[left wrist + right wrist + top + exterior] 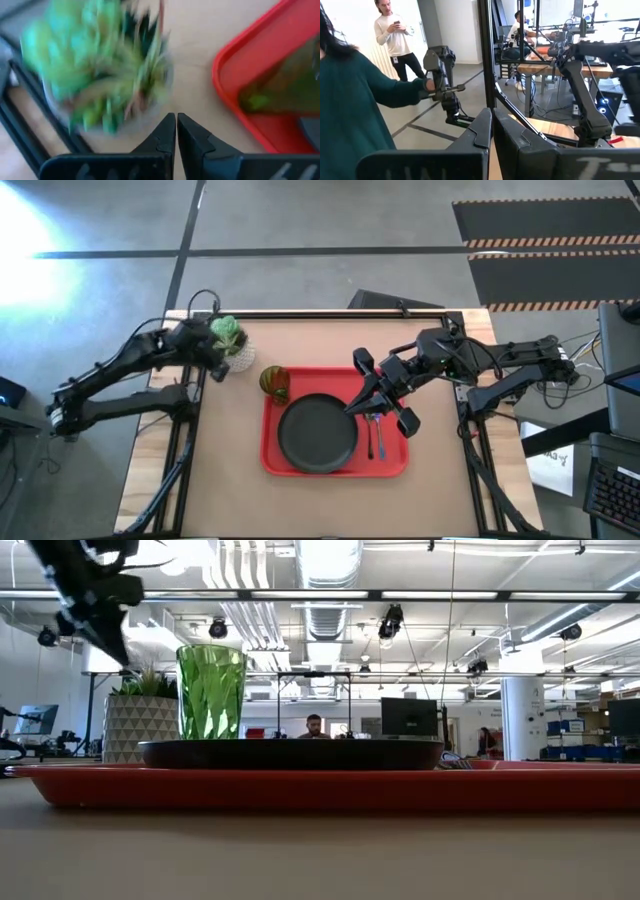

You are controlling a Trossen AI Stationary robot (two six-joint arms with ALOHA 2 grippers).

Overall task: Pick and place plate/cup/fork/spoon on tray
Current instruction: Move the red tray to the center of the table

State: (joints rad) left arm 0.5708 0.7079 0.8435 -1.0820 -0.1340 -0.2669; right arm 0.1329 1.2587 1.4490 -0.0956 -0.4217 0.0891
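The table (230,500) is bare along its near edge. Past that strip sits the red tray (272,455), about midway across the table, its long sides running left to right. The dark plate (317,432) lies flat in the middle of the tray, filling most of its depth. To the right of the plate, still inside the tray, the fork (380,442) and the spoon (371,435) lie close together, side by side, with their handles pointing toward the near edge; they are too small in the overhead view to tell whether they touch. The green cup (274,382) stands upright in the tray's far left corner, just beyond the plate's rim; from table height it (211,692) rises well above the plate (290,754) and the tray (330,787). The right gripper (352,406) hangs over the right part of the tray, its tip above the far right edge of the plate, and its two fingers (479,131) are pressed together with nothing between them. Farther back and to the left, off the tray, a potted plant (232,340) in a white pot stands on the table near the far left corner. The left gripper (176,131) is right beside that plant, on its left side, with its fingers closed tip to tip and empty. Beyond the table, in the room, a person (395,42) stands looking down at something held in both hands.
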